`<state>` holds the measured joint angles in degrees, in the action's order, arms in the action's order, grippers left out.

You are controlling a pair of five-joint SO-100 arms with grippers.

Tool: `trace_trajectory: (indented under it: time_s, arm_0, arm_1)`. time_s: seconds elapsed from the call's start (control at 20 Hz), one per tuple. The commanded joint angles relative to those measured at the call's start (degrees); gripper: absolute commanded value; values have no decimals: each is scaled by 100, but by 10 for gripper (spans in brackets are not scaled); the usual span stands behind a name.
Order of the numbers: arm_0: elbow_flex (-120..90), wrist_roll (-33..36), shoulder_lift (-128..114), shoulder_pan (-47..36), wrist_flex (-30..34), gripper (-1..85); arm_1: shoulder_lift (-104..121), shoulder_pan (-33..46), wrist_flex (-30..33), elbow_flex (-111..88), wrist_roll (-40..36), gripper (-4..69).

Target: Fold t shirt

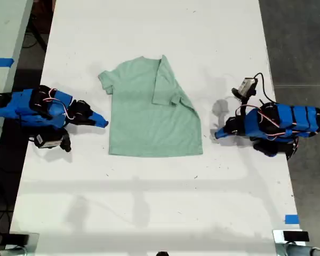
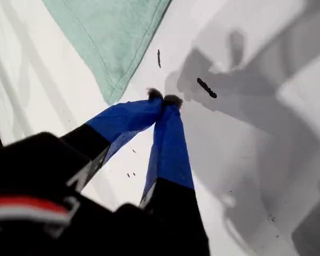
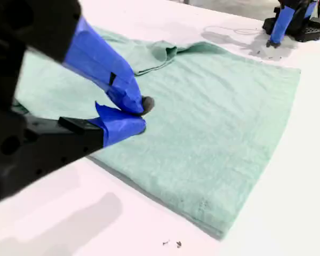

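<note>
The small pale mint-green cloth t shirt [image 1: 149,117] lay flat on the white worktop [image 1: 149,202], between my two blue arms. One short sleeve [image 1: 168,88] was turned in over the chest. The other sleeve stuck out to the side. I think the fold was only just begun, so the shirt was spread out wide for the rest of it.

My first gripper [image 1: 217,133] was the end effector on the side of the turned-in sleeve. Its two blue fingers were pressed together at the tips, and it had hold of nothing. In the first wrist view the end effector [image 2: 164,97] sat low over bare worktop. A bottom corner of the t shirt [image 2: 106,37] was just ahead of its tips and a bit to one side, not touching.

My second gripper [image 1: 103,122] was the end effector on the other side of the shirt. Its tips [image 3: 141,114] were as good as closed, and I saw no cloth between them. The t shirt [image 3: 202,133] spread out in front of it, with the near side edge close under its tips. From above, the tips sat just beside that edge, not on the cloth.

I think both arms were at the sides so each was close to an edge it could pick up.
</note>
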<state>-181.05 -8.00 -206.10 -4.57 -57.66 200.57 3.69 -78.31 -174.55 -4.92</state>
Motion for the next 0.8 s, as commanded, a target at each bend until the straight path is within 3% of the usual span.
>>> trace_trajectory:
  time_s: [0.0, 0.05, 0.2, 0.75]
  arm_0:
    - [-141, 167, -44, -703, -176, -1]
    - [-378, 281, -18, -1116, -220, -1]
    - [-316, 466, -44, -694, -18, -1]
    - [-290, 501, -44, -773, -97, -1]
  arm_1:
    - [35, -9, 35, -264, -88, 2]
    - [35, -9, 35, -264, -97, 2]
    - [35, 9, 35, -264, -105, 2]
    - [35, 26, 35, -255, -123, 1]
